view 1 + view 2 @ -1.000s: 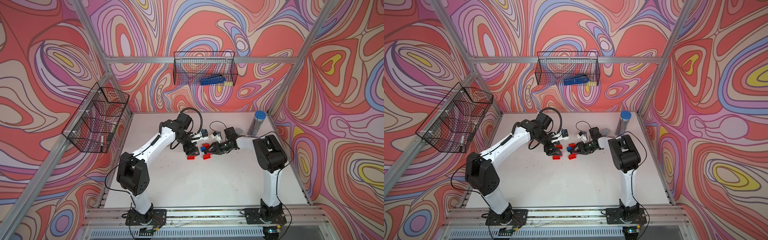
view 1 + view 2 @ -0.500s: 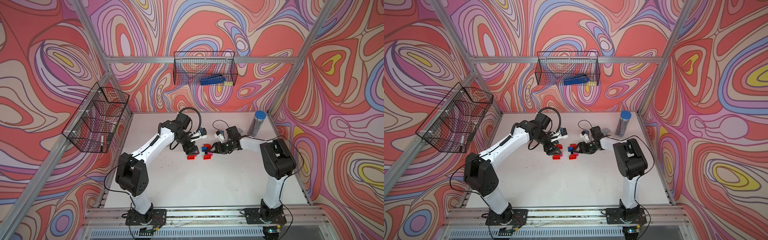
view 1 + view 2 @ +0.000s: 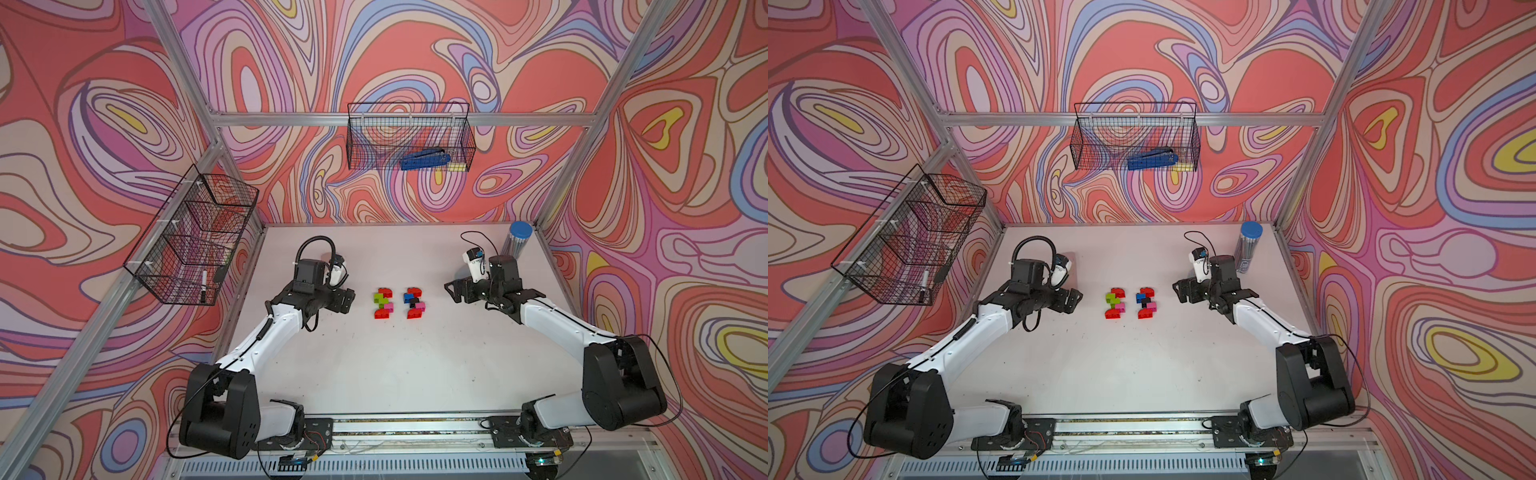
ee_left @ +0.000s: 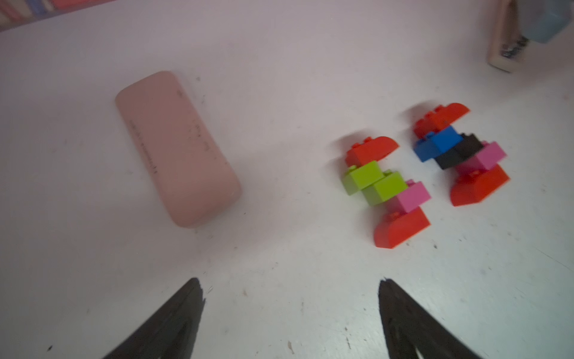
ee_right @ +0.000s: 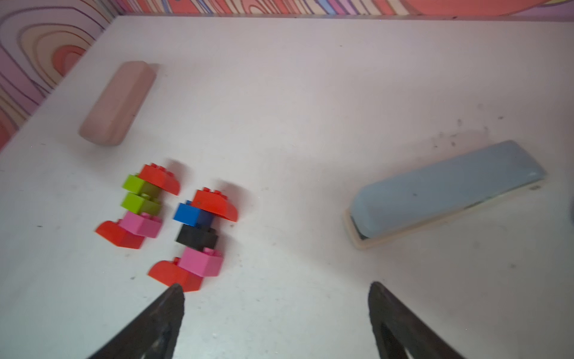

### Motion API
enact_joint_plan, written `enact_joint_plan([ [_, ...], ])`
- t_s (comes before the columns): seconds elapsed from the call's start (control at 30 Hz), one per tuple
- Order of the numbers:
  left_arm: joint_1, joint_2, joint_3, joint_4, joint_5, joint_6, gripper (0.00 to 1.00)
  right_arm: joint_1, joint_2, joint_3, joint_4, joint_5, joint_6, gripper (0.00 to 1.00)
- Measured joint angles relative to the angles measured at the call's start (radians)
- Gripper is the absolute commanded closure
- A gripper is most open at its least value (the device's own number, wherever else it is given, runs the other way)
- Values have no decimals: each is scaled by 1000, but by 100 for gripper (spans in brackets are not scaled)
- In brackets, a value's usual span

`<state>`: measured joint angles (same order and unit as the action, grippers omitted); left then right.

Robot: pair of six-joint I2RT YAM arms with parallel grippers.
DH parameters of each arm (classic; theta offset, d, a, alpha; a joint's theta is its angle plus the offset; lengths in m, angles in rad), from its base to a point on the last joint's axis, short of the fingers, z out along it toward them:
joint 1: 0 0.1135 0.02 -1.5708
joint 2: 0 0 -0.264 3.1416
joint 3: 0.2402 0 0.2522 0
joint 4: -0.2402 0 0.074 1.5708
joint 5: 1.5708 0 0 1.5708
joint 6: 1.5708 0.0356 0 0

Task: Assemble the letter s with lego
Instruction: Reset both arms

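Left hand [image 4: 290,284] and right hand [image 5: 276,287] have let go and drawn back.
Both are spread wide and empty; the lego [image 3: 380,297] lies in two S-shaped stacks on the surface [image 3: 415,365] between them, so assembly looks done.

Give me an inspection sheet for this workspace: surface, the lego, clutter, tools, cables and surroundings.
Surface: white table, scuffed, with small dark specks.
Job's things: green-and-pink lego build and blue-black-pink lego build lie flat side by side mid-table, not touching, each with red end bricks and a rough S outline.
Clutter: pink case; pale blue stapler; blue-capped tube upright in a far corner.
Grippers: left tool and right tool open, empty, clear of the lego.
Cables: black loop at the left wrist, thin lead at the right wrist; neither touches the lego.
Surroundings: patterned walls; wire basket on the back wall holds a blue object; side basket holds a marker.
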<state>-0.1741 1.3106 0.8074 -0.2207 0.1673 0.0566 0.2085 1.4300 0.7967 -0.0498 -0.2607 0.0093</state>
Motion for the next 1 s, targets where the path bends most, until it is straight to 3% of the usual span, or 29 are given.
enact_joint_plan([
  [0.17, 37, 0, -134, 200, -145, -85, 3, -45, -6, -159, 198, 121, -14, 2],
  [0.37, 52, 8, -229, 433, -238, -98, 0, -64, 35, -240, 460, 195, -43, 2],
  [0.7, 55, 8, -331, 668, -262, -53, 0, -109, 110, -333, 781, 210, -92, 2],
  [1.0, 62, 31, -350, 704, -246, -30, 0, -221, 205, -395, 1009, 126, -68, 2],
])
